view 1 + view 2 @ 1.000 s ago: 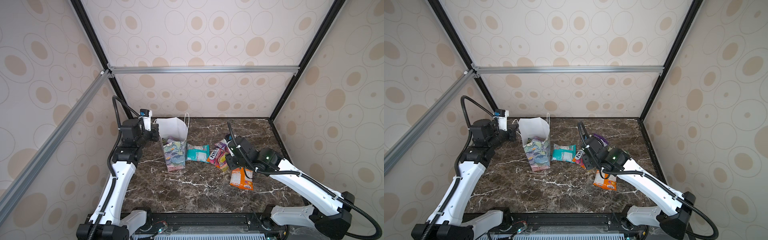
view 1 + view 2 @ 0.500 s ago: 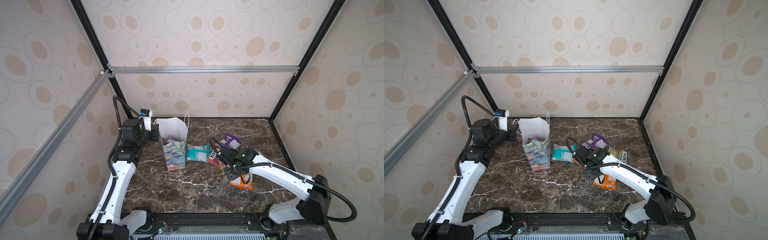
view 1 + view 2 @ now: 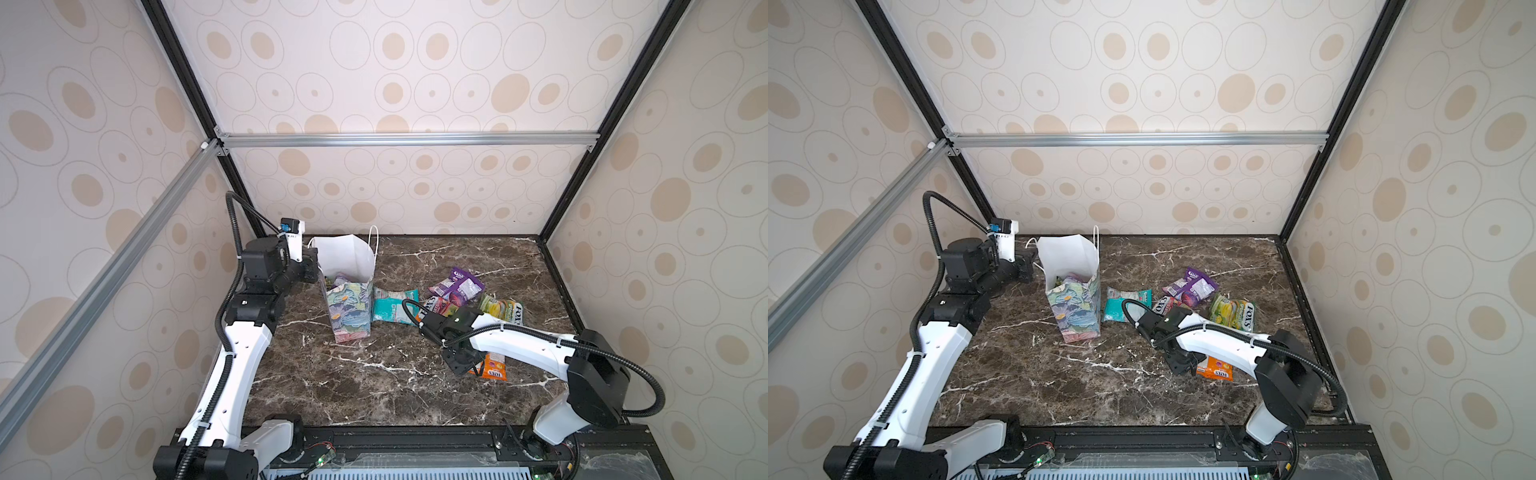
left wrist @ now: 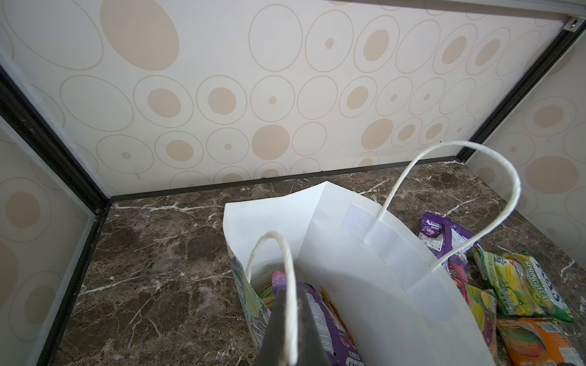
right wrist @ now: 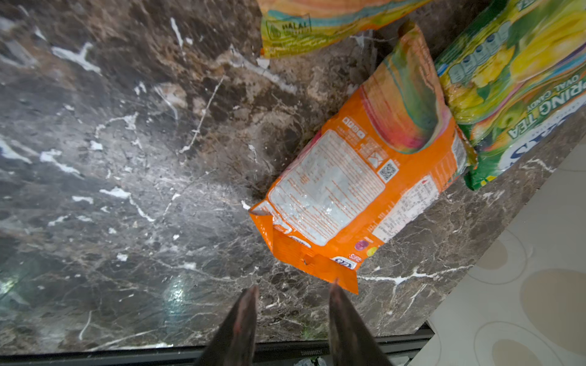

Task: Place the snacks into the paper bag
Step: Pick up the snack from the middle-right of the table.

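The paper bag [image 3: 349, 309] [image 3: 1079, 309] stands upright at the back left, its white inside showing. My left gripper [image 4: 290, 296] [image 3: 312, 269] is shut on the bag's near cord handle [image 4: 287, 260]. A purple packet [image 4: 322, 317] lies inside the bag. More snacks lie right of the bag: teal [image 3: 390, 306], purple [image 3: 459, 286], multicolour [image 3: 438, 306], green [image 3: 503, 309] and an orange packet [image 3: 492, 369] [image 5: 358, 190]. My right gripper [image 5: 294, 286] [image 3: 1181, 365] points down, open, just left of the orange packet's corner. One fingertip [image 5: 336, 290] meets that corner.
The dark marble table [image 3: 374, 386] is walled by patterned panels at the back and both sides. A black rail [image 5: 285, 348] runs along the front edge near my right gripper. The bag's far handle [image 4: 494, 177] loops above the rim.
My right arm has swung from over the snack pile toward the front and lowered beside the orange packet. The left arm and bag have not moved.
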Available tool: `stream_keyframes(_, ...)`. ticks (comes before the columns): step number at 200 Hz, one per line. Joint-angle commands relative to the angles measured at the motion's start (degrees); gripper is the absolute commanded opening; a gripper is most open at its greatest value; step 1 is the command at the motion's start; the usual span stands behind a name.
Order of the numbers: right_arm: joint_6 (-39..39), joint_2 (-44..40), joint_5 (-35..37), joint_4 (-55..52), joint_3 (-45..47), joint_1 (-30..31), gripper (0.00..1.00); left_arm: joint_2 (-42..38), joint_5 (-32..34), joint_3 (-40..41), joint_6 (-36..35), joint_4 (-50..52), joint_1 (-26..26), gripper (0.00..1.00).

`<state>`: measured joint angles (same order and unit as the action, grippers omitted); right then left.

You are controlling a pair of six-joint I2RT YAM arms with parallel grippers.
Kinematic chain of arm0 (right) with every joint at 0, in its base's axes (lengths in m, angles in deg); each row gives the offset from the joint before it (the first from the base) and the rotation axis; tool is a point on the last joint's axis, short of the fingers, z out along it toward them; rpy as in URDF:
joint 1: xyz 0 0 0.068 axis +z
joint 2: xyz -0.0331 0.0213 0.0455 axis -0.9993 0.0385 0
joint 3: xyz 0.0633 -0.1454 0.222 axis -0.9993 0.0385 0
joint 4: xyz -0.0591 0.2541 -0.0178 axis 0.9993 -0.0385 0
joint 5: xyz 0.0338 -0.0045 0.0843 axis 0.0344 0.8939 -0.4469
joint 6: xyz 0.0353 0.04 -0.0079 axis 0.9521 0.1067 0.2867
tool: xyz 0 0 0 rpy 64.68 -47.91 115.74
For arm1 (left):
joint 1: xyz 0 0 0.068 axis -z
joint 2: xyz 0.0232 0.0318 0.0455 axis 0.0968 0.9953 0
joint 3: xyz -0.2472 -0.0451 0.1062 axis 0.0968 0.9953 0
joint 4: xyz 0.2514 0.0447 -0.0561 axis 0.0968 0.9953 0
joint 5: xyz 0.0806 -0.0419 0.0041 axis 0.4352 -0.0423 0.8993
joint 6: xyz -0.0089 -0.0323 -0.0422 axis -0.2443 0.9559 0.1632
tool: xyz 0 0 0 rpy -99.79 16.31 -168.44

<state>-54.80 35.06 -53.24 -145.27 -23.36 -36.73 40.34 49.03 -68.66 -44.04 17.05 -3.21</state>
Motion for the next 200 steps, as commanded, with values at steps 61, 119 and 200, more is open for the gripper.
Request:
stream_keyframes(61, 0.13, 6.62, 0.44, 3.51, 3.66, 0.6, 0.41, -0.08, -0.33, -1.46, -1.02, -0.04, -0.19, 0.0)
stream_keyframes(119, 1.0, 10.72, 3.34, 3.41, 2.12, 0.61, 0.41, -0.09, -0.51, -1.53, -1.02, -0.1, -0.21, 0.0)
stream_keyframes(200, 1.82, 12.69, 7.27, 3.48, 0.54, 0.68, 0.33, -0.25, -0.66, -1.46, -1.02, -0.13, -0.22, 0.0)
